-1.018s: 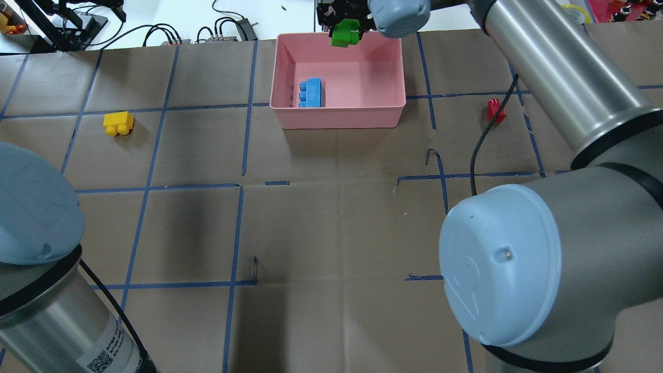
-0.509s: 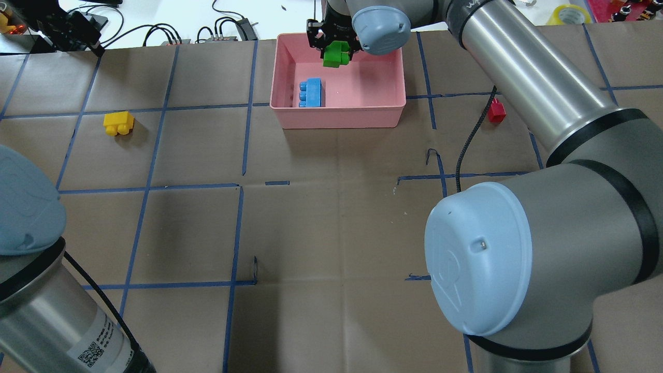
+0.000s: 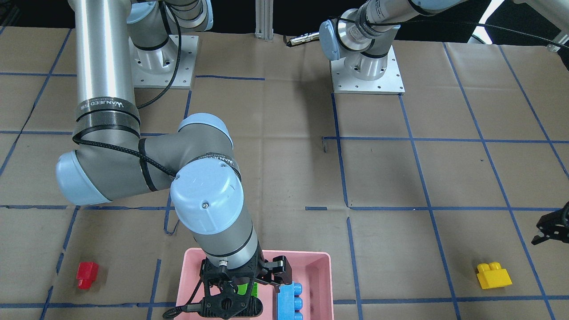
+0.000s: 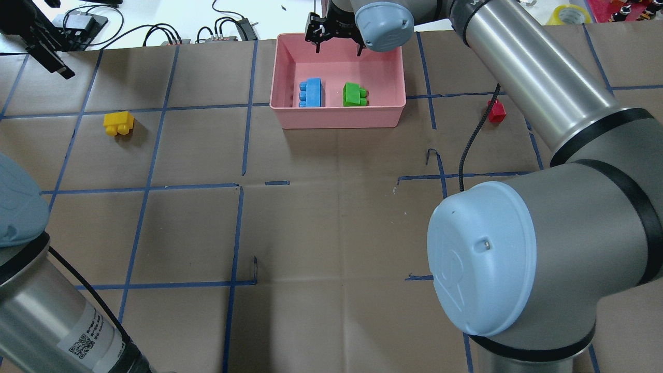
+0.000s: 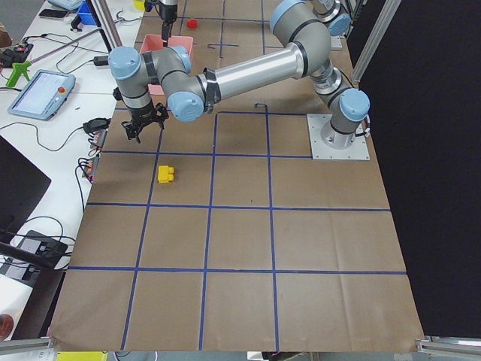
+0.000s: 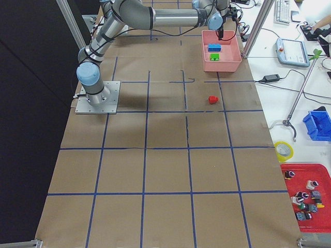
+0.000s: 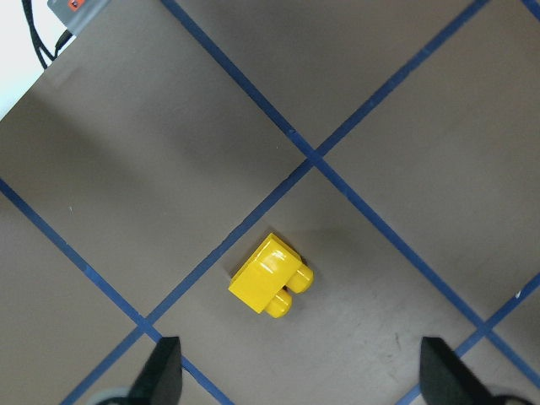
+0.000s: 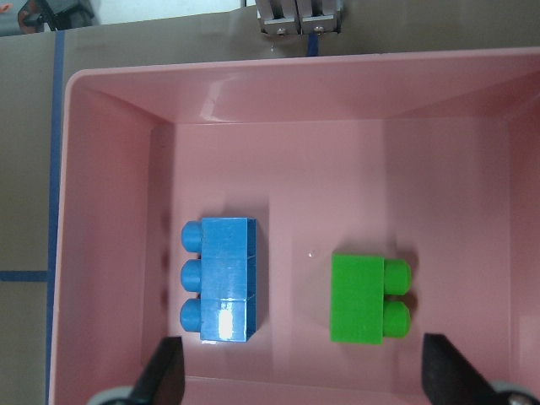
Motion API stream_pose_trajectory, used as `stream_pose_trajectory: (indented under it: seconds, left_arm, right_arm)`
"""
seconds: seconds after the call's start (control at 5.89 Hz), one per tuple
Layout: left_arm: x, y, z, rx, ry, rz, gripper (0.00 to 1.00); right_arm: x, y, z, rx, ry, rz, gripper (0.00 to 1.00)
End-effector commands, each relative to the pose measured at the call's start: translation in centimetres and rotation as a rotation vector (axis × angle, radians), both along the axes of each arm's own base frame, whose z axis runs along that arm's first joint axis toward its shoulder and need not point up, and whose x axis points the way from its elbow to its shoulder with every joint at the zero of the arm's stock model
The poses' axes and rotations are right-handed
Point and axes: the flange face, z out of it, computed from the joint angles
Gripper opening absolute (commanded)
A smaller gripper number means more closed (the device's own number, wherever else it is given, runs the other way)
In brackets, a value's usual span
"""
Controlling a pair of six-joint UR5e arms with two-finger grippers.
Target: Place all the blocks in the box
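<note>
Overhead, the right pincer (image 4: pixel 337 50) is wide over the box (image 4: pixel 336 116), upper frame; its wrist view shows the green brick (image 8: pixel 364 299) lying free. The left pincer (image 7: pixel 304 384) is wide too.

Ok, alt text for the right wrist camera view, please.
Seen from above, a pink box holds a blue block on the left and a green block on the right, not touching. The open right gripper hangs over them.

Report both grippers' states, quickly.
Left gripper: open, empty, above the yellow block.
Right gripper: open, empty, over the box; the green block lies inside.
</note>
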Motion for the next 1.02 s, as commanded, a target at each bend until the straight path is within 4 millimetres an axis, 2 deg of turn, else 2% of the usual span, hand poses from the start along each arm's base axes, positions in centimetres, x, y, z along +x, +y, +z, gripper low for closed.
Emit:
stream_pose_trajectory:
  seconds: [0.0, 0.17, 0.34, 0.51, 0.68, 0.85]
  left_arm:
    - [2.5, 1.0, -1.7, 0.020, 0.004, -0.271, 1.00]
    - [1.9, 0.9, -4.9, 0.060, 0.037, -0.386, 1.00]
    - [1.8, 1.3, -9.9, 0.138, 0.069, -0.453, 1.00]
    - [0.0, 1.1, -13.1, 0.183, 0.048, -0.441, 1.00]
    - [-1.3, 0.0, -14.9, 0.128, -0.001, -0.427, 1.00]
    - [-1.4, -0.7, -17.8, 0.095, -0.023, -0.431, 1.00]
  right_arm:
    - [-3.6, 1.9, 4.8, 0.061, 0.039, 0.022, 0.99]
    - [-8.0, 4.0, 7.9, 0.178, 0.075, 0.055, 0.99]
    - [-13.3, 6.4, 11.6, 0.257, 0.146, 0.011, 0.99]
    - [-17.8, 9.0, 14.6, 0.317, 0.232, 0.009, 0.99]
    - [-20.4, 8.8, 13.6, 0.341, 0.235, 0.029, 0.99]
    - [-22.4, 8.4, 10.9, 0.349, 0.230, 0.050, 0.99]
